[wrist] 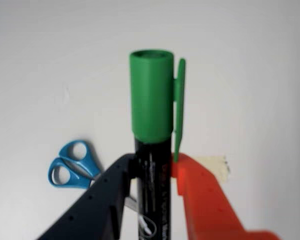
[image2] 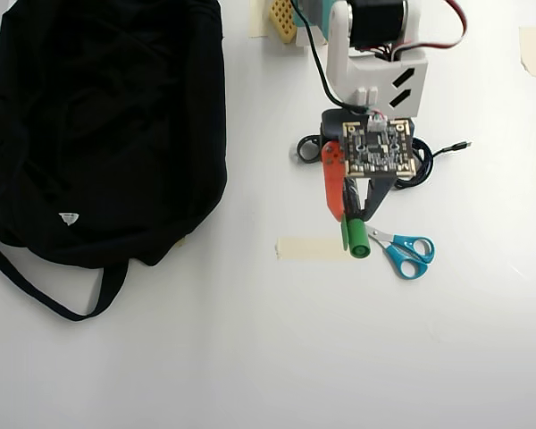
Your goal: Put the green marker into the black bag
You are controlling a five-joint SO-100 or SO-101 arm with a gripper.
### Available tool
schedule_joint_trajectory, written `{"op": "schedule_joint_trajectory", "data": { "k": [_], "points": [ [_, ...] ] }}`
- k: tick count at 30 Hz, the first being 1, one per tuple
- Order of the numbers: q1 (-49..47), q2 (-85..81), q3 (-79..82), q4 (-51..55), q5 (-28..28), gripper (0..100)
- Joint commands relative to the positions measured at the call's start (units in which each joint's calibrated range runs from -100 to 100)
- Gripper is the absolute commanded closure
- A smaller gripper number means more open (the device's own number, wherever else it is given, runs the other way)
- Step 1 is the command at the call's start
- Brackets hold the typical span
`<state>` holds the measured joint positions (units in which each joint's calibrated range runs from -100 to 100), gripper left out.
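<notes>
Here the gripper (wrist: 153, 172) is clenched on the green marker (wrist: 152, 100): in the wrist view the dark finger (wrist: 107, 192) presses the barrel from the left and the orange finger (wrist: 202, 200) from the right, just below the green cap. The marker's long axis runs straight out from between the fingers, in line with the gripper, and the cap end points away from the wrist.

In the overhead view the marker (image2: 356, 239) sticks out past the fingertips toward the lower edge of the picture, so its axis is about parallel to the right side of the black bag (image2: 98, 125). It seems to be lifted over the table – contact with the surface I cannot judge from above.

Taking the bag as the landmark: the gripper (image2: 350, 214) and marker are well apart from it, to its right in the overhead view. The blue scissors (image2: 406, 252) lie further right still, just beside the cap, and a strip of tape (image2: 308, 249) lies between marker and bag. So the coming move, I judge, is a sideways carry to the left – toward the bag.
</notes>
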<state>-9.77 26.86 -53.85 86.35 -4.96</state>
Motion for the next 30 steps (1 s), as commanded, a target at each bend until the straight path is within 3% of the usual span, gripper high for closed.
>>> {"op": "schedule_joint_trajectory", "data": {
  "k": [1,14,30],
  "points": [
    [0.65,-2.21,2.19,-3.31,-0.13,98],
    [9.92,-2.29,2.64,-3.23,-0.29,98],
    [34.90,-3.37,5.42,-2.11,0.19,98]
  ]
}}
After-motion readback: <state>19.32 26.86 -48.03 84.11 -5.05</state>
